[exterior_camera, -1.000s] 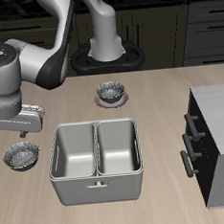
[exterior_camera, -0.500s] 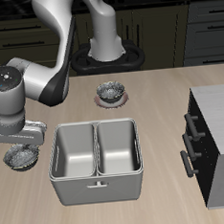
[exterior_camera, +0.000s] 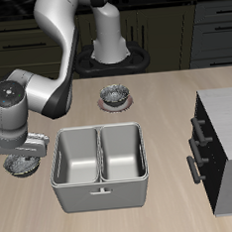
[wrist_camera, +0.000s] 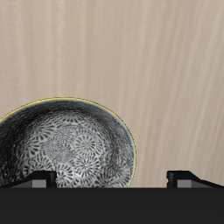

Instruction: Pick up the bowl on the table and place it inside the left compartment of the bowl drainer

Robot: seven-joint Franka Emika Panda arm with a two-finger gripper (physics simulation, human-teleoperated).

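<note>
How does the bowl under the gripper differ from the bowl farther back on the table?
The bowl under the gripper sits directly on the table, beside the bowl drainer; the other bowl farther back rests on a pale saucer. The first is partly hidden by the arm in the exterior view; the second stands in the open, away from the drainer. Both are small, round, grey and mottled.

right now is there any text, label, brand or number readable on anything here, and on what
None: neither view shows any readable text.
The bowl carries only a mottled floral pattern, no letters.
The bowl drainer, the dark cabinet and the gripper show plain surfaces.
The second bowl on its saucer is too small to show any marking.
</note>
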